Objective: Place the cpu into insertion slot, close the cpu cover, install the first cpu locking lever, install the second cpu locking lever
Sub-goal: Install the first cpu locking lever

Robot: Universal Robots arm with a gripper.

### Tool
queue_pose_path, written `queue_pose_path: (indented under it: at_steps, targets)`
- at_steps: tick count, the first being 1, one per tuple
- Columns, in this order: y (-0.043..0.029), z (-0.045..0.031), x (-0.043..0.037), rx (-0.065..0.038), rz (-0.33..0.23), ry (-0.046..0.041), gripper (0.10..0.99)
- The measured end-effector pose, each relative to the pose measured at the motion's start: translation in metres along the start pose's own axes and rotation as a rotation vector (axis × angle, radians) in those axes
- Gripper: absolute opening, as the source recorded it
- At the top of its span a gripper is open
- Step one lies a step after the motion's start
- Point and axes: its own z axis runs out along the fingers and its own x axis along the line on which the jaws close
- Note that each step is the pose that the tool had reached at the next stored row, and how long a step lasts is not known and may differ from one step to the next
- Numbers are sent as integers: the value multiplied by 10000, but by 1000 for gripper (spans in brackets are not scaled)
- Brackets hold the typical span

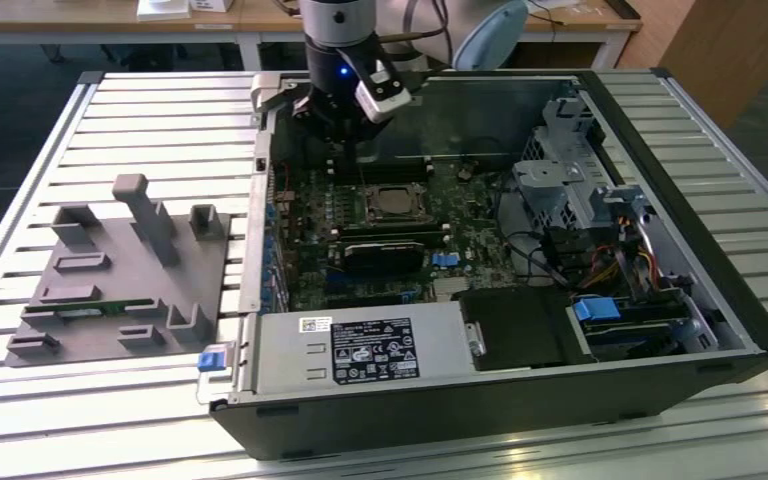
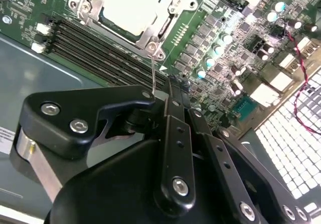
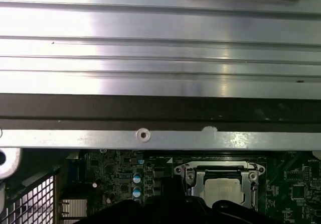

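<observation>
Fingers (image 2: 173, 108) of your gripper (image 2: 175, 83) look pressed shut beside 1 upright thin lever (image 2: 153, 71). Your chip (image 2: 131, 5) sits in the socket (image 2: 107, 20) under the lowered cover (image 2: 148, 32). If that springy lever slips off, it could whip back or scrape the memory slots (image 2: 100, 50).

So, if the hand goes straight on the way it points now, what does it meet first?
Probably the motherboard, between the memory slots and a corner of the cpu cover, by the thin lever. The hand hangs over that spot; depth is unclear.
</observation>
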Motion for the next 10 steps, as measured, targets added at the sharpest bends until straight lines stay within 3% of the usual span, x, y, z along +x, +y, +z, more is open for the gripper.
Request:
queue_pose_path:
  at_steps: [10]
  targets:
    - [1,15,-200,-5,2,1,106]
